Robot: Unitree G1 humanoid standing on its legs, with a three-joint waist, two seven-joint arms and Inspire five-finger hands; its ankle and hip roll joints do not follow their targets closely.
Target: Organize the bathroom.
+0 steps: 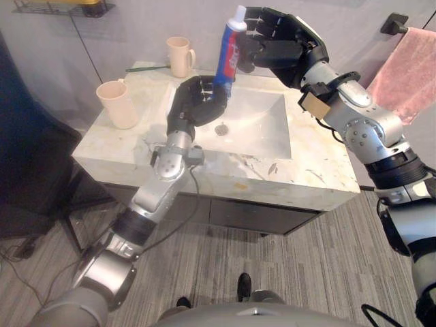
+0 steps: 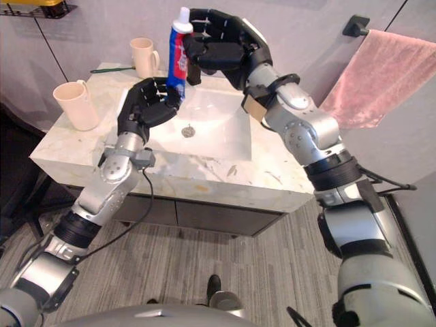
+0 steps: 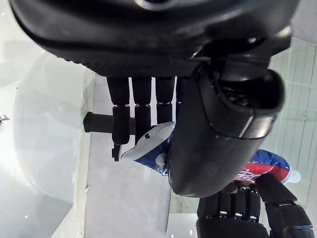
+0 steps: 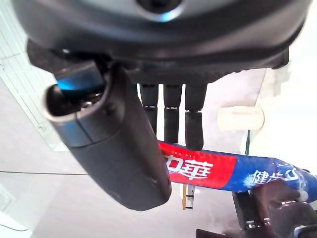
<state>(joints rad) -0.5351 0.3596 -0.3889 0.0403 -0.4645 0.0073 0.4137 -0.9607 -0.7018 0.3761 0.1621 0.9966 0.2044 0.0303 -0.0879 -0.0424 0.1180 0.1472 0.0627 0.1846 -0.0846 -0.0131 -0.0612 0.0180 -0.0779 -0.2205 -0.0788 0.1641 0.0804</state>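
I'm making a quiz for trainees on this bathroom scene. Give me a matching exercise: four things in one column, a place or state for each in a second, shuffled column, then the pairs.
Things:
1. toothpaste tube
2. pink towel
3. near cup
4. toothbrush

Places or states:
A. hangs from a wall hook at the robot's right
B. lies on the counter's far edge beside the far cup
C. held upright over the sink between the left hand and right hand
D. stands on the counter's left part

Pairs: 1-C, 2-A, 3-D, 4-B

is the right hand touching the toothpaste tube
Touching. The right wrist view shows the right hand with its fingers and thumb closed across the toothpaste tube.
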